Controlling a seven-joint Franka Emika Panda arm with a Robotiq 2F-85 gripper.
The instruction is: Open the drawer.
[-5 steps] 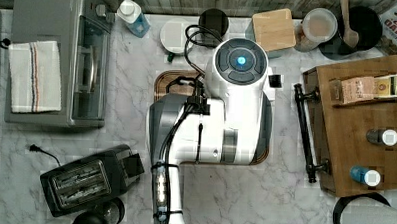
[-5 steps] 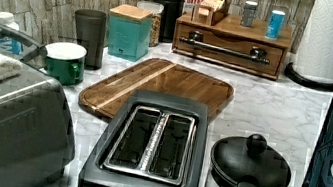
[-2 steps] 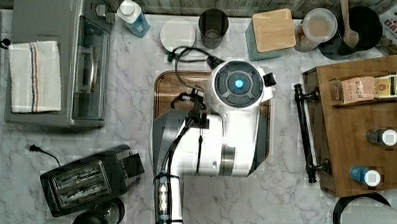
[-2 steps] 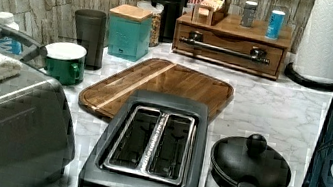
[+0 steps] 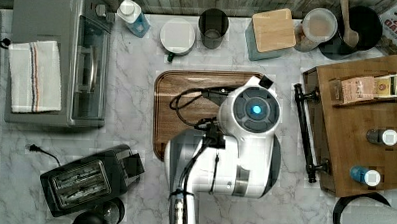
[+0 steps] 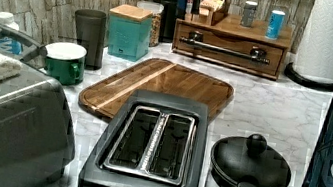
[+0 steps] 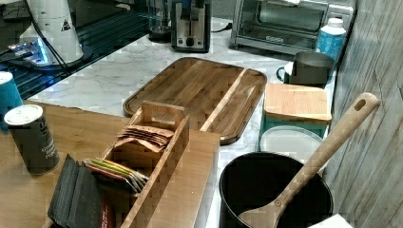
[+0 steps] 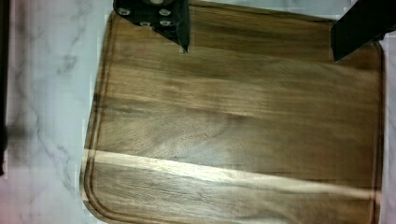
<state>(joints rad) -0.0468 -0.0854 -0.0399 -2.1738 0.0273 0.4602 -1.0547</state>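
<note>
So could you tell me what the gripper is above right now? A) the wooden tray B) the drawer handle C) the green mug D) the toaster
A: in the wrist view the gripper, fingers apart, hangs over the tray, and in the top view the arm sits over the tray, short of the drawer handle.

Bare marble countertop point(image 5: 290, 160) is lying open between the wooden tray point(image 6: 156, 84) and the drawer's black bar handle point(image 5: 304, 131). A paper towel roll point(image 6: 326, 38) is standing beside the drawer point(image 6: 228, 45), on the left view's right.
</note>
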